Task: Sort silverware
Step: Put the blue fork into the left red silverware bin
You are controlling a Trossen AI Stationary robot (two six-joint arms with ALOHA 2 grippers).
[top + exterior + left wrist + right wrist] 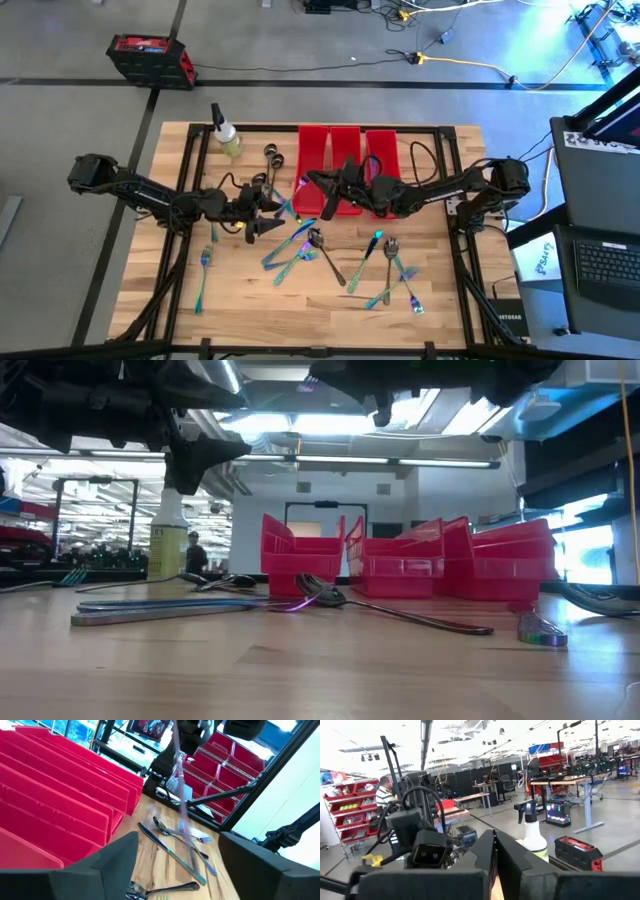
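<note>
Above red bins (345,150), knife (179,795) hanging upright, tip down

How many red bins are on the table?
3, side by side at the table's far edge in the high view: left bin, middle bin, right bin. The right arm reaches over them and hides their near ends.

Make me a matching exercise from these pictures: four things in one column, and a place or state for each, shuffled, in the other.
Things:
1. spray bottle
2. red bins
3. left gripper
4. right gripper

Places or states:
A. jaws shut, above the left bin
B. back left part of the table
C. jaws open, above the cutlery left of centre
D. back middle of the table

Pairs: 1-B, 2-D, 3-C, 4-A
</note>
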